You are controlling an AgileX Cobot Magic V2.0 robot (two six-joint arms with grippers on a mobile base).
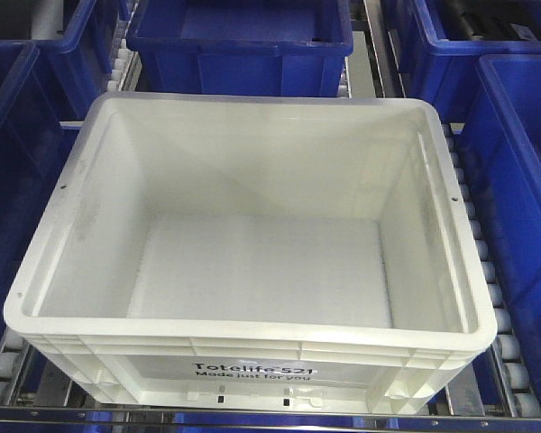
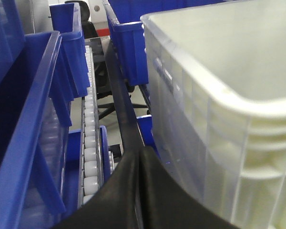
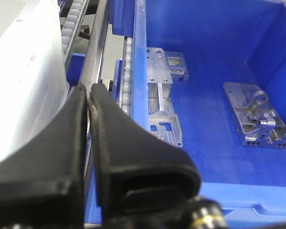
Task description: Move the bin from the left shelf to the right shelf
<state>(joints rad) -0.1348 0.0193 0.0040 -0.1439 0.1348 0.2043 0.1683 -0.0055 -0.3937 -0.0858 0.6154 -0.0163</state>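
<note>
Left jaws: your left gripper (image 2: 139, 157) has its two black fingers pressed together, only a thin seam between them, nothing held. It sits just short of the bin, in front of its near left corner.
Right jaws: your right gripper (image 3: 89, 90) is closed too, black fingers nearly meeting at the tips, nothing between them. It sits just short of the bin, in front of its near right side.
Bin: large white rectangular plastic crate with thick ribbed rim (image 1: 243, 347), empty inside, black "Totelife 521 Made just for you" print on the near wall. It rests on the white roller track of the shelf (image 1: 487, 271), square to you, centred in the front view.
Neighbours: dark blue plastic crates (image 1: 523, 180) flank it left, right and behind; one (image 1: 239, 41) stands just behind its far rim.
Right crate contents: machined silver metal brackets (image 3: 164, 95) lie on its blue floor, another (image 3: 257, 114) well apart from them.
Left side: white rollers (image 2: 89, 138) run between the blue crate (image 2: 38, 119) and a dark rail.
</note>
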